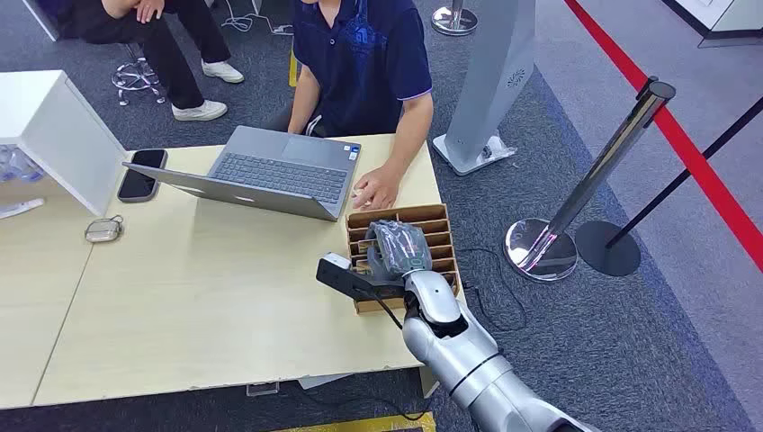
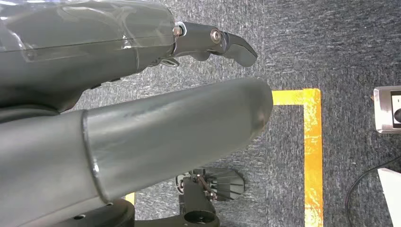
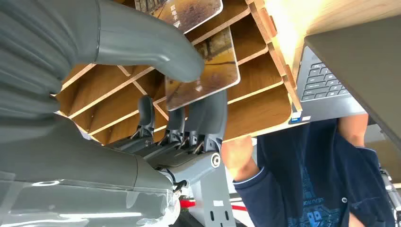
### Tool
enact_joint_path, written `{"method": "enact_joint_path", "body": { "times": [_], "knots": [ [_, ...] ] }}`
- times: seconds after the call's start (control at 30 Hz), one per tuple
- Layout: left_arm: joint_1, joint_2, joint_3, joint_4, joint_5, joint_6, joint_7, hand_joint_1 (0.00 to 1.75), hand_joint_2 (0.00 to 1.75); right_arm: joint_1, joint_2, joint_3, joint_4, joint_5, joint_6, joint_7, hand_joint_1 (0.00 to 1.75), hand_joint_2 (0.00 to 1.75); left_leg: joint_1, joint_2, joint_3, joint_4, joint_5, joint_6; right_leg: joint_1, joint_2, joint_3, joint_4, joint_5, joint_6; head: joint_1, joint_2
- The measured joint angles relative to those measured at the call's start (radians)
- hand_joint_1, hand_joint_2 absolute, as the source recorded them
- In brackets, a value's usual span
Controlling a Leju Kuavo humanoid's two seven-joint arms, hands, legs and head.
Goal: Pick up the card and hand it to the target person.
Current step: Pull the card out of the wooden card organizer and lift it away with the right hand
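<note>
Wooden slats divide the card rack (image 1: 445, 236) that sits at the right end of the pale bench (image 1: 207, 306), just in front of the seated person (image 1: 369, 63) in a dark blue shirt. The right robot hand (image 1: 396, 247) is down in this rack, its silver arm coming up from the lower edge of the head view. In the right wrist view the thick grey thumb presses on the face of a card (image 3: 208, 71) with a brownish printed picture, and the darker fingers (image 3: 213, 111) close behind it, so the right robot hand (image 3: 179, 99) pinches the card while it stands in its slot. A second card (image 3: 189, 12) stands in the neighbouring slot. The person's hand (image 1: 376, 191) rests on the bench beside an open grey laptop (image 1: 270, 171), close to the rack's far edge. Farther left lie a black phone (image 1: 141, 174) and a small silver case (image 1: 103, 229). The left robot hand (image 2: 189, 94) hangs over grey carpet and yellow floor tape (image 2: 312, 146), holding nothing, thumb and finger apart.
</note>
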Motion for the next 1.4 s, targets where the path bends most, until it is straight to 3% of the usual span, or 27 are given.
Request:
{"method": "enact_joint_path", "body": {
  "times": [0.23, 0.93, 1.4],
  "knots": [
    [0.0, 0.0, 0.0, 0.0, 0.001, 0.0, 0.0, 0.0, 0.0, -0.009, 0.008, 0.003, 0.011, -0.001, 0.007, -0.003, 1.22, 1.75, 0.0, 0.0, 0.0, 0.0, 0.0, 0.0, 0.0, 0.0, 0.0, 0.0, 0.0, 0.0, 0.0, 0.0],
    [0.0, 0.0, 0.0, 0.0, 0.009, 0.0, -0.003, 0.0, 0.0, -0.028, 0.017, 0.005, 0.044, -0.012, -0.002, -0.013, 1.65, 1.75, 0.0, 0.0, 0.0, 0.0, 0.0, 0.0, 0.0, 0.0, 0.0, 0.0, 0.0, 0.0, 0.0, 0.0],
    [0.006, 0.0, 0.0, 0.0, 0.027, 0.006, -0.013, 0.0, 0.0, -0.03, 0.012, 0.005, 0.016, -0.026, -0.004, 0.006, 1.66, 1.75, 0.0, 0.0, 0.0, 0.0, 0.0, 0.0, 0.0, 0.0, 0.0, 0.0, 0.0, 0.0, 0.0, 0.0]
  ]
}}
